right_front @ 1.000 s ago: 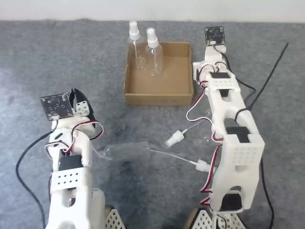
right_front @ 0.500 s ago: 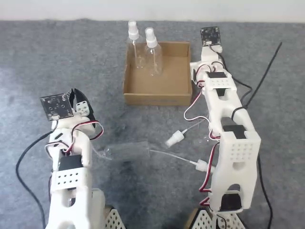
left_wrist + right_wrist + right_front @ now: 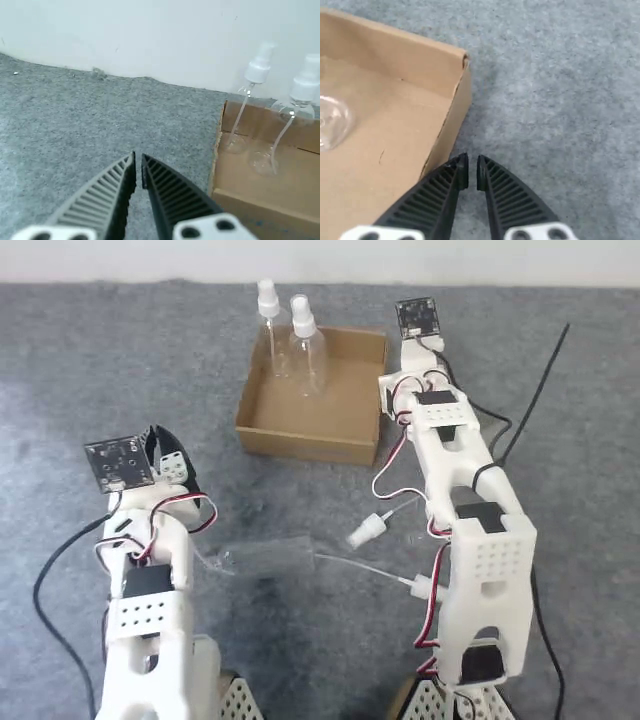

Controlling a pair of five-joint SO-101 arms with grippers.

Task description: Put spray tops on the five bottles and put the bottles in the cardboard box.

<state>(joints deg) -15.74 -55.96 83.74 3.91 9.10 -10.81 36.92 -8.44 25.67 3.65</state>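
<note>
Box [image 3: 300, 445]: brown cardboard, slid left beside closed right gripper [image 3: 472, 167].
Bottles [image 3: 307, 355]: two clear plastic, capped, stood inside; uncapped bottle [image 3: 270, 555] lay outside.
Left gripper [image 3: 138, 162]: closed, empty.

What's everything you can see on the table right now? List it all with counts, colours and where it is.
cardboard box: one, brown, far middle of the carpet
capped bottles: two, clear with white spray tops, upright in the box's far corner
bare bottle: one, clear, lying on the carpet between the arms
loose spray tops: two, white with thin tubes, on the carpet beside the right arm
carpet: one, grey, under everything
cable: one, black, running along the right arm
left gripper: one, black fingers, shut and empty, above bare carpet
right gripper: one, black fingers, shut and empty, just outside the box's wall
</note>
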